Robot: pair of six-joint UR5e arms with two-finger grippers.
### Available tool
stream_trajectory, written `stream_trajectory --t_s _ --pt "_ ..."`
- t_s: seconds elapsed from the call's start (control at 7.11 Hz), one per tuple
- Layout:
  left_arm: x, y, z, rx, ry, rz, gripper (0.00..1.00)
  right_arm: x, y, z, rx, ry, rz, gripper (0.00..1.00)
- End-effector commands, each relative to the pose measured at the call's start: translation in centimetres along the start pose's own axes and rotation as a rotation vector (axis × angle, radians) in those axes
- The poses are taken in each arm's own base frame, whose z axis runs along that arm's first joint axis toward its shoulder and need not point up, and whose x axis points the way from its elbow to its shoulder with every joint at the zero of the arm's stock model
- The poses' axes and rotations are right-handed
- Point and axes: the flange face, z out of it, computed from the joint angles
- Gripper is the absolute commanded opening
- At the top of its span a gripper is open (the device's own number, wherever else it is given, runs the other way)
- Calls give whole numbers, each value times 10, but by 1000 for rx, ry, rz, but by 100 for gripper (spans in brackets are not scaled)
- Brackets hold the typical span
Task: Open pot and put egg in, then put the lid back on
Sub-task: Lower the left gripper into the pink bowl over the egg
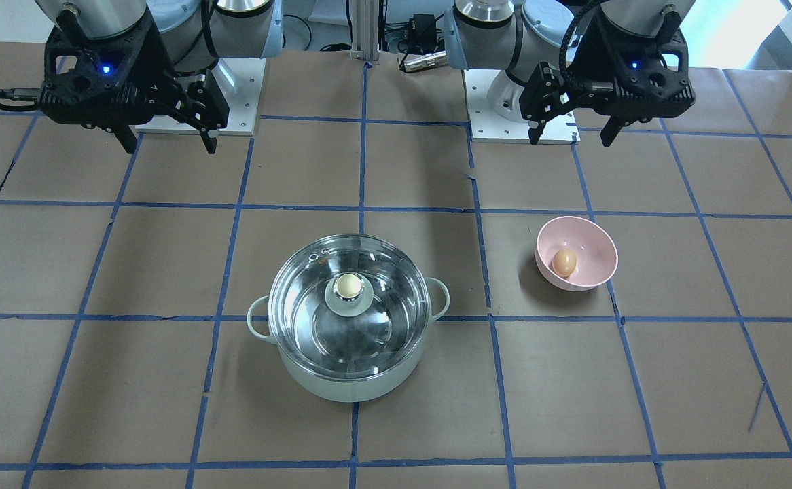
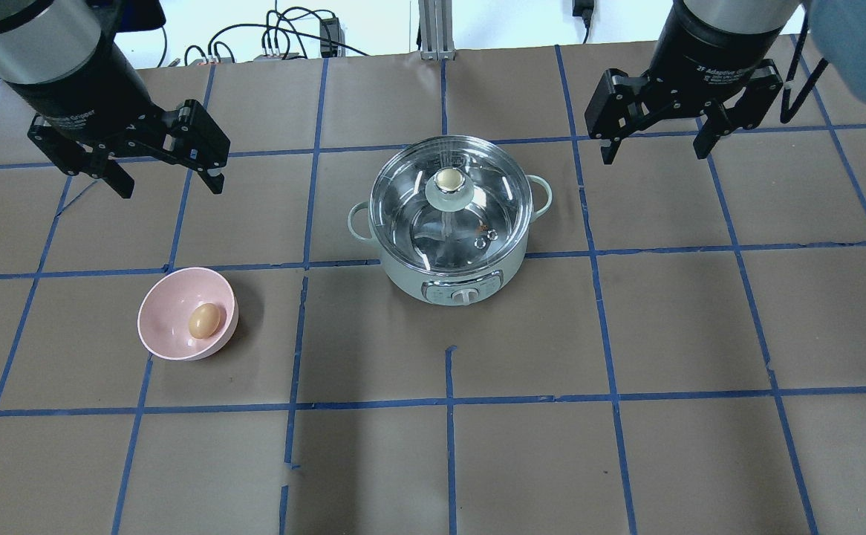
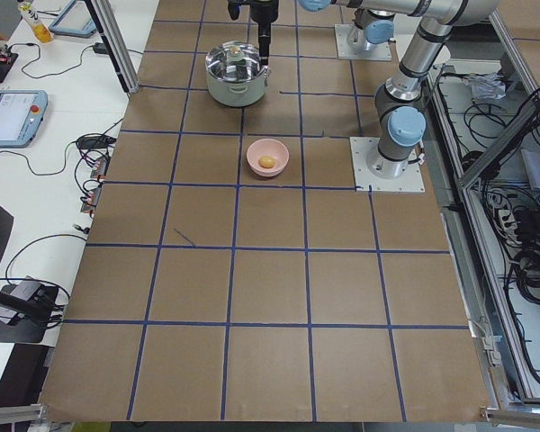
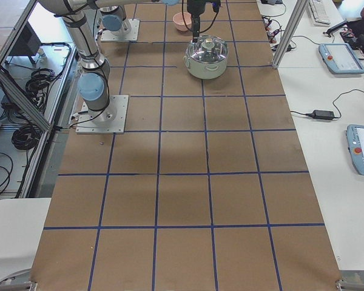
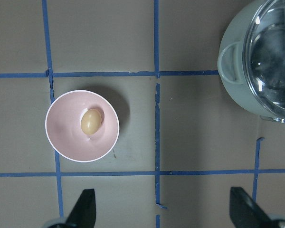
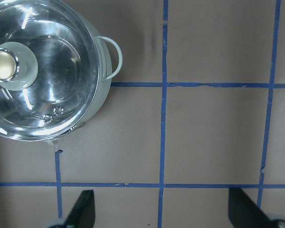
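One pot [image 2: 448, 286] stands on the bench [image 2: 626, 446] with one lid [image 2: 411, 212] seated on it. One egg [image 2: 204, 320] lies inside one pink bowl [image 2: 169, 305], well apart from the pot on the robot's left.

There are two arms, both raised with the wrists pointing straight down. The left end effector [image 2: 168, 182] and the right end effector [image 2: 654, 152] are both spread wide and hold nothing.

The overhead view alone shows a dial [image 2: 464, 295] on the pot's wall. The right wrist view shows the lid's cream knob [image 6: 4, 65], while the left wrist view shows only the pot's edge beside the bowl.
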Motion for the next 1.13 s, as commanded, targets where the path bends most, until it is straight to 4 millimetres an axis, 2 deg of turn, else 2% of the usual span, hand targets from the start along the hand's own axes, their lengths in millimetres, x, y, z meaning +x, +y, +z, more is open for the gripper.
stream_trajectory --t_s 0.0,0.42,0.7,0.84,0.99 --pt "0 0 1 -2 0 0 100 0 0 0 1 0 0 100" --pt "-1 4 12 -25 -2 27 100 1 0 0 -1 0 1 100" --pt "-16 -5 54 -60 13 72 100 1 0 0 -1 0 1 100" --pt "-32 -3 85 -103 24 106 100 1 0 0 -1 0 1 100" --pt "-55 -3 108 -119 37 132 100 0 0 0 -1 0 0 100"
